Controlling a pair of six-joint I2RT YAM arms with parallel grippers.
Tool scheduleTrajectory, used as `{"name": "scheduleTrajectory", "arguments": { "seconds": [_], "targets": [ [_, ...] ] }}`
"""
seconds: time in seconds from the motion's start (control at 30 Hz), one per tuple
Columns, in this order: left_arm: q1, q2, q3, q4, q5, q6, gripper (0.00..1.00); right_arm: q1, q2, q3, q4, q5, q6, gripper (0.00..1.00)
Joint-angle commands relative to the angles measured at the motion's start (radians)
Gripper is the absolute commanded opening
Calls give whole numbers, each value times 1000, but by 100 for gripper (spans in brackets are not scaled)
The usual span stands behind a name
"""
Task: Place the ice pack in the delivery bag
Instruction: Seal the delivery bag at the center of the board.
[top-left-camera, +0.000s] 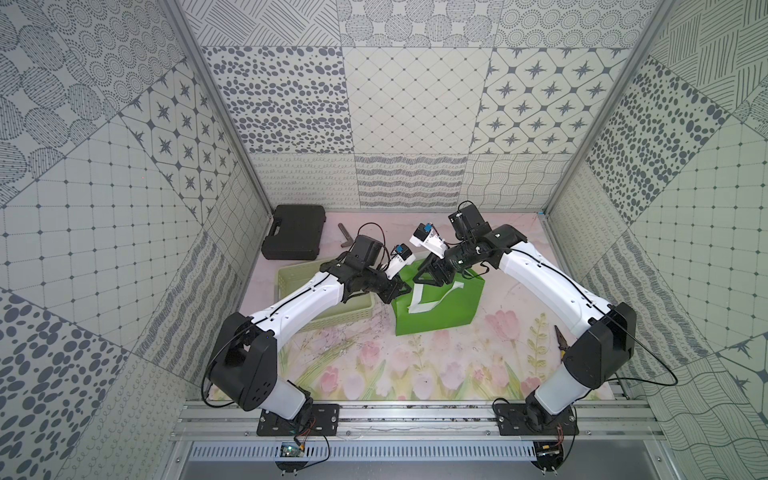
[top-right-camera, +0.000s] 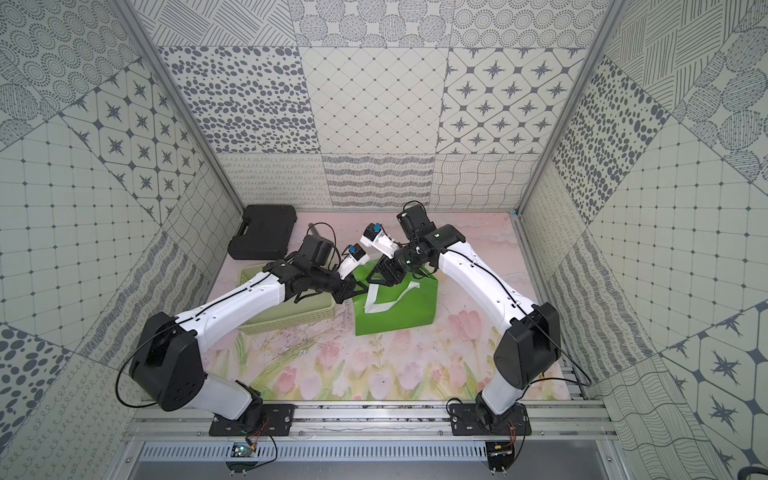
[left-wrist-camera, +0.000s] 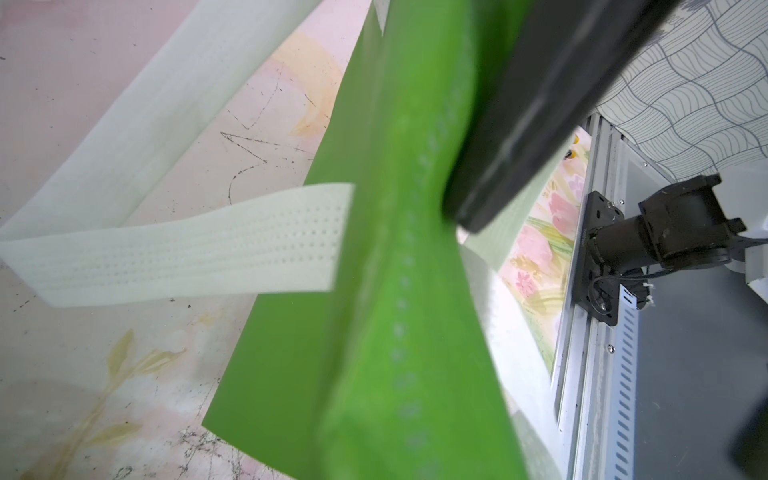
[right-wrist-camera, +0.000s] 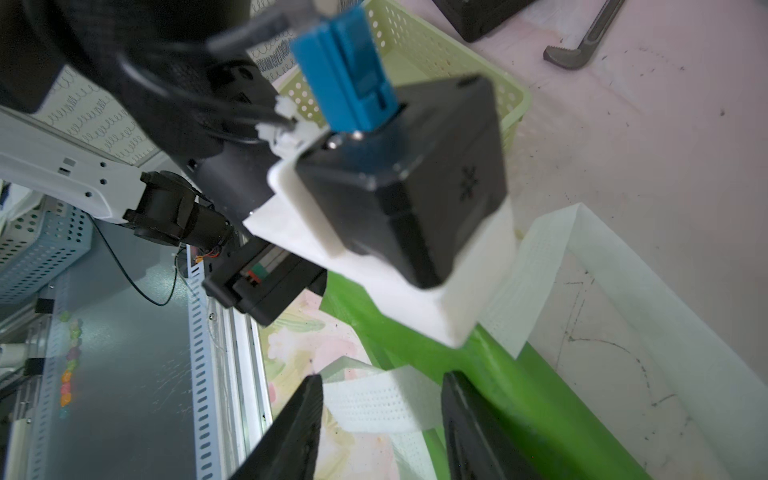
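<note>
Left gripper (top-left-camera: 392, 291): jaws closed, pinching the upper edge of the delivery bag (top-left-camera: 440, 307). Right gripper (right-wrist-camera: 382, 415): jaws apart, with a white strap handle (right-wrist-camera: 374, 399) of the bag lying between them. Surface: table mat (top-left-camera: 415, 365), pink tulip print, scuffed. Enclosure: walls (top-left-camera: 411, 104) of grey-on-white patterned panels, aluminium posts. Bag: bright green smooth fabric, boxy, dimpled webbing straps. Just beside it, pale green perforated plastic basket (top-left-camera: 299, 274); beyond that, black moulded case (top-left-camera: 295, 237). Ice pack: place cannot be told.
</note>
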Motion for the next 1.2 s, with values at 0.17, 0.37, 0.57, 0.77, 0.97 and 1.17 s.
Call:
{"name": "scheduleTrajectory", "arguments": {
  "seconds": [0.17,0.37,0.57,0.77,0.97,1.17],
  "targets": [
    [-4,-7,12,37,43,29,0,-70,-5,134,31,37,-75,68],
    [-5,-11,12,34,36,43,0,-94,89,190,18,-35,-116,75],
    [-5,-16,10,42,29,47,0,-96,168,227,-12,-107,-141,77],
    [-4,-9,18,52,17,48,0,-94,170,204,-44,-180,-142,73],
    [8,-2,21,65,12,36,0,-75,120,129,-60,-194,-138,67],
    [12,5,21,75,16,27,0,-49,98,84,-71,-172,-131,60]
  ]
}}
